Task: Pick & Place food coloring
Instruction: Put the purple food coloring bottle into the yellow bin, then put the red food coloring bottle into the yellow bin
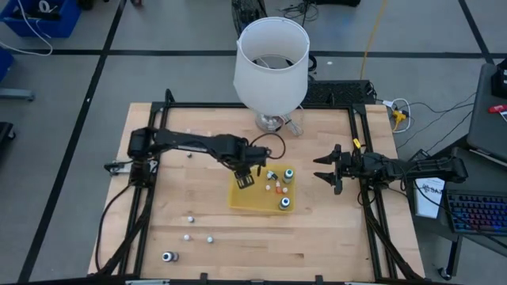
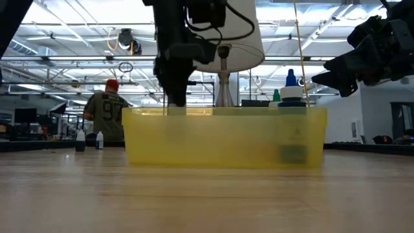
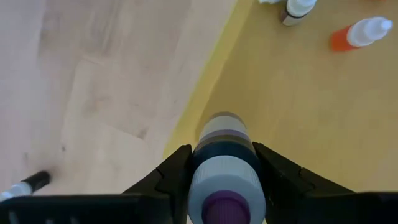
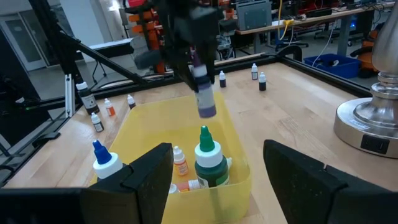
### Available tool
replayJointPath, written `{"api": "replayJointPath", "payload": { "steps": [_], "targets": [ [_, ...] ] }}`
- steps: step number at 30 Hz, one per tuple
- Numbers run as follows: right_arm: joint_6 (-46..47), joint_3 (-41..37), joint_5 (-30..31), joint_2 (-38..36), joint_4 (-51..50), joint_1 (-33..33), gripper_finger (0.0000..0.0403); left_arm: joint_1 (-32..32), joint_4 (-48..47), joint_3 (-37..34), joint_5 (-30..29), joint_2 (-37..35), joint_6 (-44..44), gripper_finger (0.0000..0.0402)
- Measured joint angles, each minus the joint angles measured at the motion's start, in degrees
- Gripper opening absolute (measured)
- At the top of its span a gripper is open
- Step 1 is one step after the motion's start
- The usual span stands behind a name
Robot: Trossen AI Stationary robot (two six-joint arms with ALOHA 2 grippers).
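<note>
I have the left pincer clamped on a purple-capped bottle over the tray's edge; next I'd judge lowering inside, then release. Right pincer waits spread apart beside the tray

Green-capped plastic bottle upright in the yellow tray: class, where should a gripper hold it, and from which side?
Hold the green-capped plastic bottle by its white collar, from above: it stands upright, and the wall of the yellow tray shields its body.
</note>
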Motion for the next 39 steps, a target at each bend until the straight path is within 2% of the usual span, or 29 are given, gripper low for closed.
{"api": "replayJointPath", "payload": {
  "steps": [8, 15, 20, 24, 28, 31, 39],
  "targets": [
    [0.0, 0.0, 0.0, 0.0, 0.0, 0.0, 0.0238, -0.4, 0.0, 0.0, -0.1, 5.5, -0.2, 0.0177],
    [0.0, 0.0, 0.0, 0.0, 0.0, 0.0, 0.0238, -0.4, 0.3, 0.2, -0.2, 6.5, -0.4, 0.0153],
    [0.0, 0.0, 0.0, 0.0, 0.0, 0.0, 0.0237, -0.4, 0.0, -0.1, 0.2, 4.3, -0.7, 0.0184],
    [0.0, 0.0, 0.0, 0.0, 0.0, 0.0, 0.0238, -0.4, -0.8, -0.1, 0.0, 0.0, -0.8, 0.0223],
    [0.0, 0.0, 0.0, 0.0, 0.0, 0.0, 0.0238, -0.4, -0.4, -0.1, -0.1, -3.7, -1.8, 0.0245],
    [0.0, 0.0, 0.0, 0.0, 0.0, 0.0, 0.0238, -0.4, -1.6, -0.1, -0.9, -6.4, -1.7, 0.0253],
    [0.0, 0.0, 0.0, 0.0, 0.0, 0.0, 0.0238, -0.3, -6.4, -0.1, -8.8, -9.8, -3.8, 0.0244]
  ]
}}
